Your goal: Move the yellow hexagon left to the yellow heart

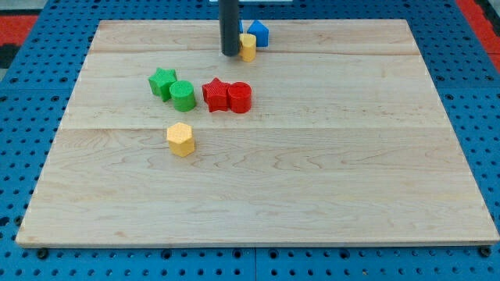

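Observation:
The yellow hexagon (180, 140) lies on the wooden board (328, 172), left of centre. The yellow heart (248, 47) sits near the view's top, partly hidden by my rod, and touches a blue block (258, 33) behind it. My tip (230, 53) rests on the board just left of the yellow heart, touching or nearly touching it. The tip is far above and right of the yellow hexagon.
A green star (162, 82) and a green cylinder (183, 95) touch each other at the upper left. A red star (215, 94) and a red cylinder (240, 97) touch each other just right of them. Blue pegboard surrounds the board.

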{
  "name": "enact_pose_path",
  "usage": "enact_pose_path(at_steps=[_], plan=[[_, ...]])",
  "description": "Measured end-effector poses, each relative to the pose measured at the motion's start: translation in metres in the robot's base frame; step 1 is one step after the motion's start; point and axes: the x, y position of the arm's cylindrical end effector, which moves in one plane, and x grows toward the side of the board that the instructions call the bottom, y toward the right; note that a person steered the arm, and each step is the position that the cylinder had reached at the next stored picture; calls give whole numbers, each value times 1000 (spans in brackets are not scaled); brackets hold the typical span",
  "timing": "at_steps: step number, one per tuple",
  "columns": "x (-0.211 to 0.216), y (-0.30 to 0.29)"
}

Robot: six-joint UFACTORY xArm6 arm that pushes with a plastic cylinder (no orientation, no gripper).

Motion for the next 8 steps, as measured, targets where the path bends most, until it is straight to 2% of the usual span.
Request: enact_pose_path(at_steps=[1, 2, 3, 4, 5, 6, 7, 8], plan=[[7, 5], [50, 7], [71, 59], [133, 170], [239, 167], [262, 86], [263, -2], [236, -69]])
